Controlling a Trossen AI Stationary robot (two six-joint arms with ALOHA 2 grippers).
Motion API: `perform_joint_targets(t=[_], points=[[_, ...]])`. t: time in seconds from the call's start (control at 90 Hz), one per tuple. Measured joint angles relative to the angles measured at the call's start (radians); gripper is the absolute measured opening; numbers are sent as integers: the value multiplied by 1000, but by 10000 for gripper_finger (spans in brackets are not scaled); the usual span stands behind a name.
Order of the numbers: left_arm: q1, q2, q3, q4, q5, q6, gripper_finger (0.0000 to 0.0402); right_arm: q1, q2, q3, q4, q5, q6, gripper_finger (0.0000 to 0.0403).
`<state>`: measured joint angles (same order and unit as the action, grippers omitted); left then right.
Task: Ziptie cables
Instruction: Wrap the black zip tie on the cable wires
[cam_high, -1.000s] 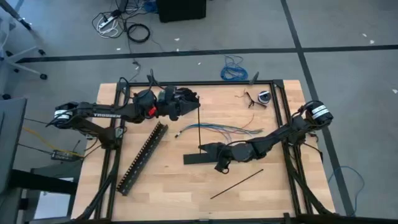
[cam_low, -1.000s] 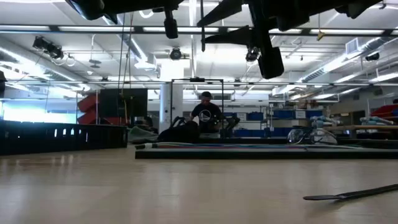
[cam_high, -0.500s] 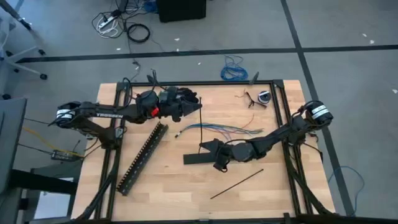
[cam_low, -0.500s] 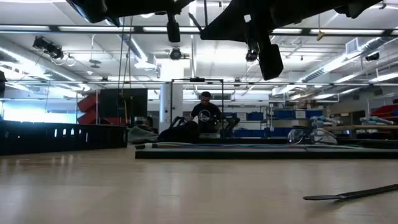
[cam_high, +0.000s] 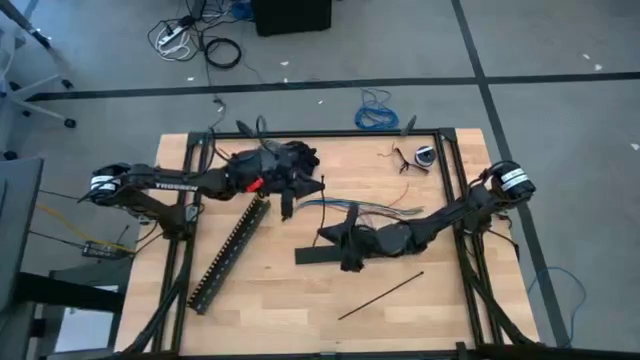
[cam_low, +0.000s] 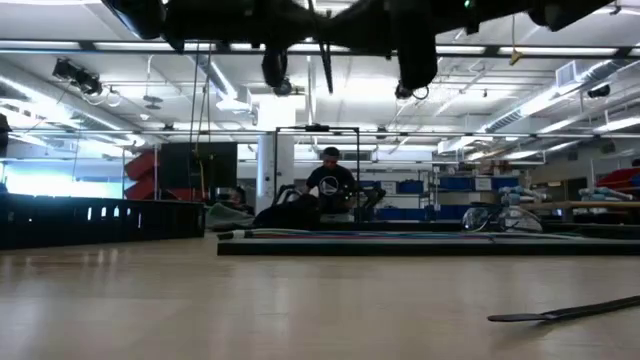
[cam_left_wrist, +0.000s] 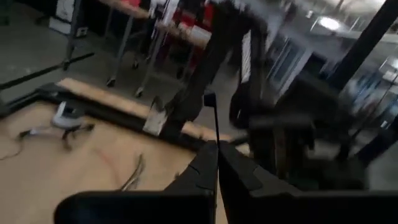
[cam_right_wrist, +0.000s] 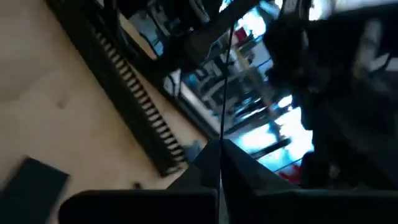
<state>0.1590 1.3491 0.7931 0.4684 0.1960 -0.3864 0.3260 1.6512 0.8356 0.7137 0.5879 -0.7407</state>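
A thin black ziptie hangs high over the table between my two grippers. My left gripper, at the table's far middle, is shut on it, and so is my right gripper, just nearer. The cables, blue, green and white wires, lie flat on the wood between the two grippers, touched by neither. A second ziptie lies slanted on the table near the front right. My left gripper pinches the ziptie between its two shut fingers. A short length sticks out past the fingertips and ends in a small square head. The strip is clear of the table. My right gripper pinches the ziptie between its shut fingers. The thin strip runs straight on past the fingertips, toward the left arm. It is lifted clear of the table.
A flat black bar lies under the right gripper. A long slotted duct lies slanted at the left. A small round object with wires sits at the far right corner. A blue coil lies on the floor beyond the table.
My left gripper has gone toward the table's near edge and a little right, and turned, closing on the right gripper. The right gripper has shifted slightly left. The ziptie between them, upright a second ago in the low view, has tipped and swung back.
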Motion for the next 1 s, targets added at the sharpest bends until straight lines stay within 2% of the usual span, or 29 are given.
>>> perform_joint_targets(t=[0.111, 0.233, 0.411, 0.7, 1.0], points=[[-6, 0, -25, -72, -53, 16, 0, -59, 0, 0, -64, -114, 168, 0], [-16, 0, -52, -110, -84, 14, 0, -127, 28, 2, -50, -225, 279, 0], [-37, -1, -62, -243, -210, 8, 0, -202, 185, 100, -63, -395, 370, 0], [-100, -40, -63, -626, -516, -71, 0, -232, 398, 304, -64, -523, 400, 0], [-188, -103, -62, -840, -660, -154, 0, -260, 443, 349, -98, -564, 444, 0]])
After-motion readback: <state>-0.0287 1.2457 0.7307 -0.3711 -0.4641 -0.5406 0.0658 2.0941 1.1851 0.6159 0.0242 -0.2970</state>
